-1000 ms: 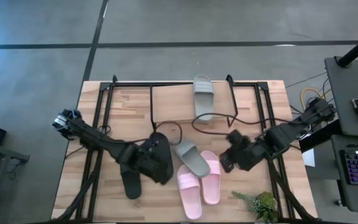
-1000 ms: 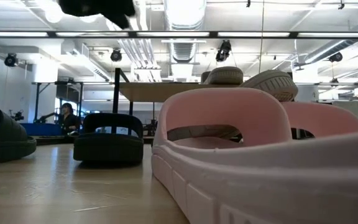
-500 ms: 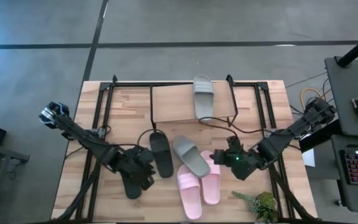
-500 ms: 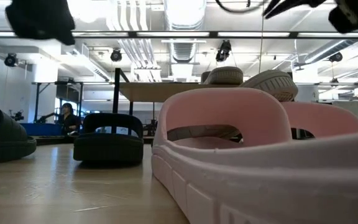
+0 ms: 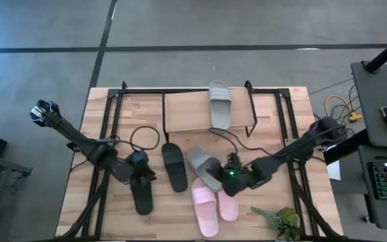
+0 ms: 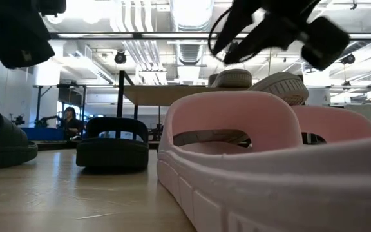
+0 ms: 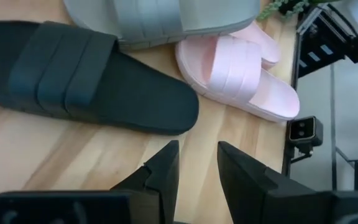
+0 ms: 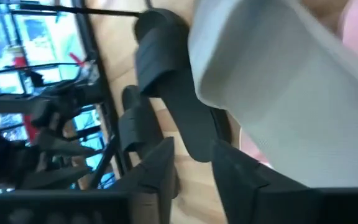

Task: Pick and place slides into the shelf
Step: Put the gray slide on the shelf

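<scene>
One pale grey-green slide (image 5: 220, 104) lies on the shelf (image 5: 187, 111) at the far middle. The other grey-green slide (image 5: 203, 168) lies slantwise on the table, its near end resting on the pink pair (image 5: 205, 207). One black slide (image 5: 175, 166) lies left of it, and a second black slide (image 5: 142, 196) lies nearer the front. My left gripper (image 5: 146, 176) (image 7: 197, 165) hangs open above the second black slide's far end, nothing between its fingers. My right gripper (image 5: 222, 177) (image 8: 191, 165) is open above the near end of the grey-green slide (image 8: 272, 93) on the table.
A large black metal frame (image 5: 113, 134) runs around the table, and loose black cables (image 5: 143, 134) lie on the boards. A small green plant (image 5: 281, 220) stands at the near right corner. A small camera (image 7: 303, 129) sits at the near edge.
My left gripper has drawn back toward the table's left edge, away from the black slide beside the grey-green one; that slide now lies flat and uncovered. My right gripper has come down and toward the table's left, rolling its wrist, to the grey-green slide on the table.
</scene>
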`<state>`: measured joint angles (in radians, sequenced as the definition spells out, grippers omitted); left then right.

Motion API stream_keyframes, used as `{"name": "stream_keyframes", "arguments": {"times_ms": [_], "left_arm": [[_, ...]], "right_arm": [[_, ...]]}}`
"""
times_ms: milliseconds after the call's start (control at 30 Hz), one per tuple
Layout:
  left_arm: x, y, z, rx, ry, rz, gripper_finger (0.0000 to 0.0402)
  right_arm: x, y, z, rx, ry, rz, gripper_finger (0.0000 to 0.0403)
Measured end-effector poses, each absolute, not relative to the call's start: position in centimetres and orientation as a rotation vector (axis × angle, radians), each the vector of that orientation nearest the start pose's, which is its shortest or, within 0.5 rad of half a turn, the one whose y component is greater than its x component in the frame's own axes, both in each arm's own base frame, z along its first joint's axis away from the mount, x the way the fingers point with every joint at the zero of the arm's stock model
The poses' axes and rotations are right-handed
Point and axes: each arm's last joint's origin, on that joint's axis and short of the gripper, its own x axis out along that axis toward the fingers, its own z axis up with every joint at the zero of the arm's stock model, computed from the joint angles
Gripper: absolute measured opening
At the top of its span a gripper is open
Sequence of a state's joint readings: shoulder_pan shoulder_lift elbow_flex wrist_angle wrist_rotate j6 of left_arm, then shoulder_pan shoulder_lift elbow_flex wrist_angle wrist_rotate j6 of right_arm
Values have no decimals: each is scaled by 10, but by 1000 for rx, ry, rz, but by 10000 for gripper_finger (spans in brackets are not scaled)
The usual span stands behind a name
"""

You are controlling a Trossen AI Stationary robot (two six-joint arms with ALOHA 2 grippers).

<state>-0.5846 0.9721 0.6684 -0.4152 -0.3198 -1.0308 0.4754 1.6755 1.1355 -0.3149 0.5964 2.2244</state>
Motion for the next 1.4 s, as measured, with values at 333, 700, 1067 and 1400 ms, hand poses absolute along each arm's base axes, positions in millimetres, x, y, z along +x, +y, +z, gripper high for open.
{"name": "stream_keyframes", "arguments": {"times_ms": [333,700,1067,1400], "left_arm": [[143,-84,228,-607,694,65,95],[115,-66,209,-641,657,44,95],[105,-59,198,-655,628,37,95],[102,-57,194,-651,619,35,95]], "right_arm": [[363,123,221,1751,241,-882,172],[379,112,218,1740,357,-986,169],[375,110,215,1707,405,-1030,149],[368,141,227,1373,554,-824,132]]}}
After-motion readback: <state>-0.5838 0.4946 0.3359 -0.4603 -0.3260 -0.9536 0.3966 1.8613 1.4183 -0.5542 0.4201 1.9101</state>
